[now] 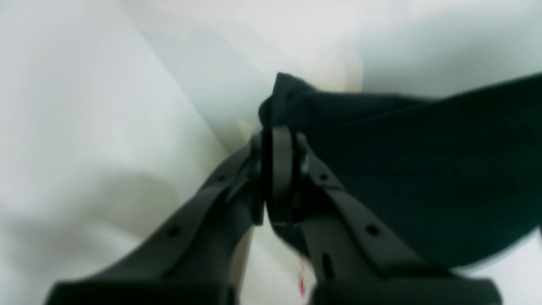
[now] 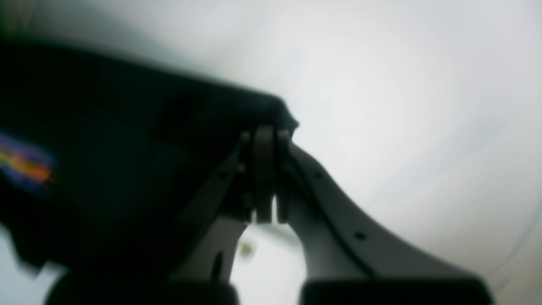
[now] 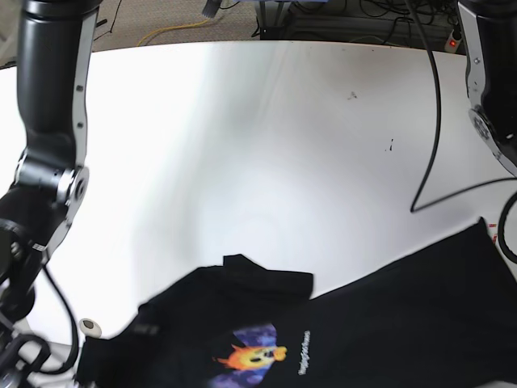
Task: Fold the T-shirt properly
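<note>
The T-shirt [image 3: 388,323] is black with a colourful print [image 3: 254,354] and small white lettering. It stretches across the near edge of the base view, its right corner raised higher than its left. In the left wrist view my left gripper [image 1: 277,131] is shut on a bunched corner of the black fabric [image 1: 423,169], which spreads away to the right. My right gripper [image 2: 264,135] is shut on another corner of the shirt [image 2: 127,148], which hangs to the left with a blurred patch of the print [image 2: 25,165]. Neither gripper's tips show in the base view.
The white table [image 3: 242,145] runs back to a curved far edge with cables behind it. A black cable [image 3: 436,121] hangs over its right side. A small white round object [image 3: 89,326] lies near the shirt's left end. Arm columns stand at both sides.
</note>
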Robot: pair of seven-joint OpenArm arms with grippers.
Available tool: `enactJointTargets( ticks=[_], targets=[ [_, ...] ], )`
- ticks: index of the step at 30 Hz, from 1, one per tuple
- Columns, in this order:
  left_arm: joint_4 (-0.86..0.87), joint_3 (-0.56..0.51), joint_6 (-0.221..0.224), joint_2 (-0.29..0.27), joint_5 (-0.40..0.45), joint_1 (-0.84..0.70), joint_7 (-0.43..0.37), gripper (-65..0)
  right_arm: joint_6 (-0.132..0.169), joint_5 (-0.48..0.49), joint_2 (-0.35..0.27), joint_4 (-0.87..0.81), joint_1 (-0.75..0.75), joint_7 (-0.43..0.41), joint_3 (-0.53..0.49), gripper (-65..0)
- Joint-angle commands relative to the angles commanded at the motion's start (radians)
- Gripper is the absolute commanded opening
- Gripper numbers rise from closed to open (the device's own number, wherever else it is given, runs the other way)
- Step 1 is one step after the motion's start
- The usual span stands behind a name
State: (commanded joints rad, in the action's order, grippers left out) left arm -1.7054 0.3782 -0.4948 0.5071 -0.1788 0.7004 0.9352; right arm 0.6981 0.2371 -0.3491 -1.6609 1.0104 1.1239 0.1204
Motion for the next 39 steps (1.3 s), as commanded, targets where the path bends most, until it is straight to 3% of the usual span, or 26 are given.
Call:
enactJointTargets(
  ticks=[5,9,13,21,22,25,30,32,34,39],
  targets=[
    [-0.046,0.015,-0.002,-0.003,0.0,-0.14,0.0,-65.0,0.0,0.0,0.057,-0.095,-0.19,0.0,0.055,-65.0],
    [-0.084,0.072,-0.003,-0.052,0.0,-0.264,0.0,-65.0,0.0,0.0,0.095,-0.178,-0.35,0.0,0.091,-65.0],
    [-0.112,0.077,-0.003,-0.064,0.0,-0.411,0.0,-65.0,0.0,0.0,0.13,-0.256,-0.525,0.0,0.129,-65.0],
    [-0.118,0.124,-0.005,-0.1,-0.002,-0.628,-0.003,-65.0,0.0,0.046,0.224,-0.301,-0.801,0.0,0.206,-65.0],
    [-0.117,0.133,-0.005,-0.107,0.0,-0.643,-0.011,-65.0,0.0,0.072,0.238,-0.299,-0.829,0.0,0.215,-62.8],
    [-0.115,0.141,-0.005,-0.12,0.005,-0.692,-0.066,-65.0,0.0,0.126,0.282,-0.281,-0.89,0.0,0.218,-47.4],
    [-0.115,0.141,-0.005,-0.118,0.006,-0.749,-0.133,-65.0,0.0,0.141,0.35,-0.175,-0.907,0.0,0.215,-15.9],
    [-0.115,0.141,-0.005,-0.118,0.006,-0.75,-0.133,-65.0,0.0,0.138,0.362,-0.104,-0.902,-0.012,0.213,-7.1],
    [-0.104,0.143,-0.005,-0.118,0.006,-0.75,-0.133,-65.0,0.0,0.138,0.362,-0.035,-0.888,-0.049,0.21,-6.2],
    [-0.06,0.143,-0.003,-0.118,0.006,-0.75,-0.141,-65.0,0.0,0.146,0.333,0.109,-0.862,-0.109,0.095,-11.9]
  ],
)
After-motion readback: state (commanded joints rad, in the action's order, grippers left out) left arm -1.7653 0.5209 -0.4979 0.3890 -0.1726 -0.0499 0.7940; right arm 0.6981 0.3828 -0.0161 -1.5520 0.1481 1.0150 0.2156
